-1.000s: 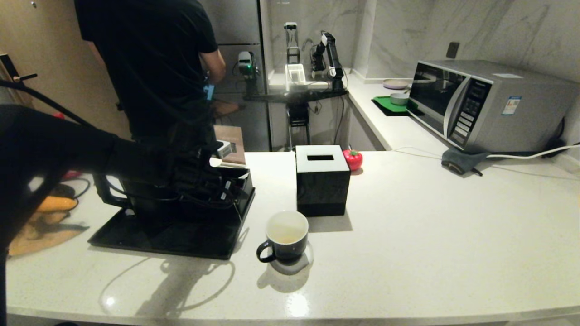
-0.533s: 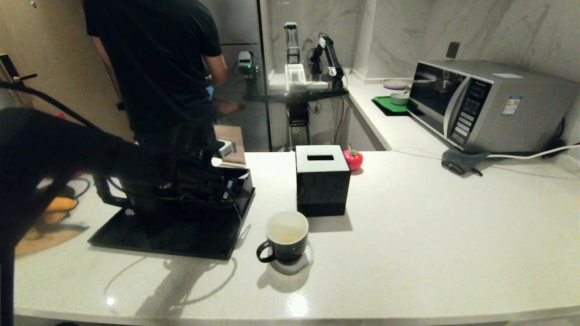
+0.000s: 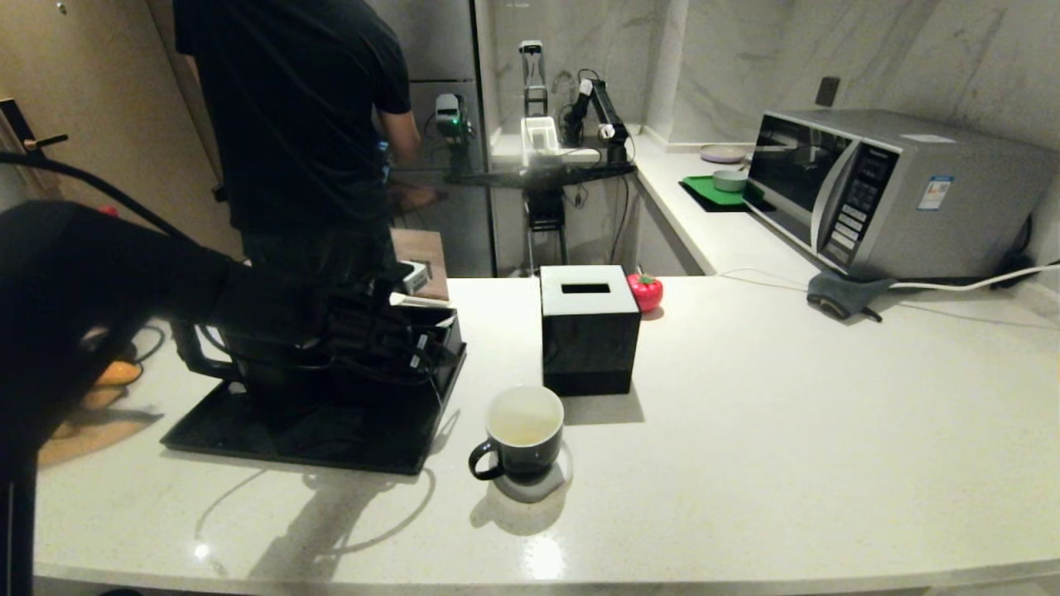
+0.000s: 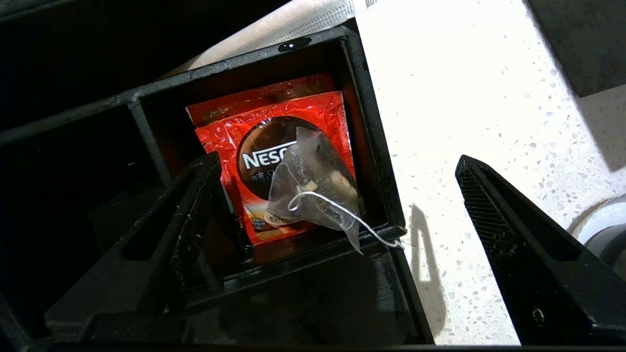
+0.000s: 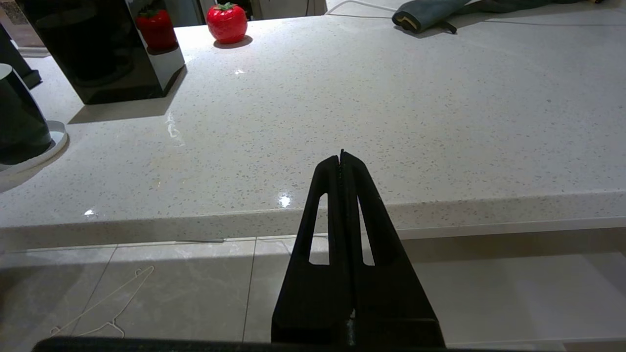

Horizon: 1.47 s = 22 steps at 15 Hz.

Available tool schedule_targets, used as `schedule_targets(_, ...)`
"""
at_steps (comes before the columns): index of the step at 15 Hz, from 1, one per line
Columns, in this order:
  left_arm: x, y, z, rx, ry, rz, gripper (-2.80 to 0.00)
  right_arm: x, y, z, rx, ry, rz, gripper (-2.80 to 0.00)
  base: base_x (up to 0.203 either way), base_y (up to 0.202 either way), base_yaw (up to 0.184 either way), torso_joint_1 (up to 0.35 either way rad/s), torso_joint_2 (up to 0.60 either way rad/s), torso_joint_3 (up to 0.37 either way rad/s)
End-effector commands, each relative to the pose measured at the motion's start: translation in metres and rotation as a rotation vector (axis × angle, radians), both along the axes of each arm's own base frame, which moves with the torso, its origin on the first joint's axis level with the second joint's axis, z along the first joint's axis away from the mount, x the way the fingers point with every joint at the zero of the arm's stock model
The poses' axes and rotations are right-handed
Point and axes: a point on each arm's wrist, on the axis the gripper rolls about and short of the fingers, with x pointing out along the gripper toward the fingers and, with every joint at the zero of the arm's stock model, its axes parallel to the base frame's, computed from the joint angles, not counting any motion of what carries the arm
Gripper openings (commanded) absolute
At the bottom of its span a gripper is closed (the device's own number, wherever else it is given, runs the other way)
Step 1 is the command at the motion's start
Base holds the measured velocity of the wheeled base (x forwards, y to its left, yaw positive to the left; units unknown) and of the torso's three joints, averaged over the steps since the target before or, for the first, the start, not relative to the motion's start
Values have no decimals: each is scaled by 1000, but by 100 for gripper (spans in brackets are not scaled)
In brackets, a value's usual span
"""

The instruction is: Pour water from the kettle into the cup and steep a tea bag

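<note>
The left gripper (image 4: pixel 337 215) hangs over the black organiser tray (image 4: pixel 376 161) at the desk's left side, fingers (image 4: pixel 186 220) spread wide, nothing between them. Below, the tea bag (image 4: pixel 313 190) lies in the corner compartment on a red packet (image 4: pixel 274 127), its string (image 4: pixel 376 234) draped over the compartment's rim. It looks feather-light, soft and easily crushed; the string or the bag's top corner seems the safest hold, clear of the slippery packet. The cup (image 3: pixel 524 430) waits on its coaster (image 3: pixel 551 484) just in front of the tissue box (image 3: pixel 588 327). The right gripper (image 5: pixel 341 161) sits parked above desk height near the front (image 5: pixel 391 112) edge, fingers pressed together.
</note>
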Motion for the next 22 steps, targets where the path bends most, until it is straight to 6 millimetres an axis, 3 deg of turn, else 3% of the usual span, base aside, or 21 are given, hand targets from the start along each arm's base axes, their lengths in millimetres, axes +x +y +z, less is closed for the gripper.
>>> schedule_targets(1,0,-2,0,-1,-1,-7,0,0,0,0,0,1,0,-280,0,0,0,0,0,0)
schedule_targets(12,-7,6,19,-6,-30,20,0,0,0,0,0,1,0,-280,0,0,0,0,0,0)
schedule_targets(22,-5,17,15,50,-30,4,0,0,0,0,-1,2,0,-280,0,0,0,0,0,0)
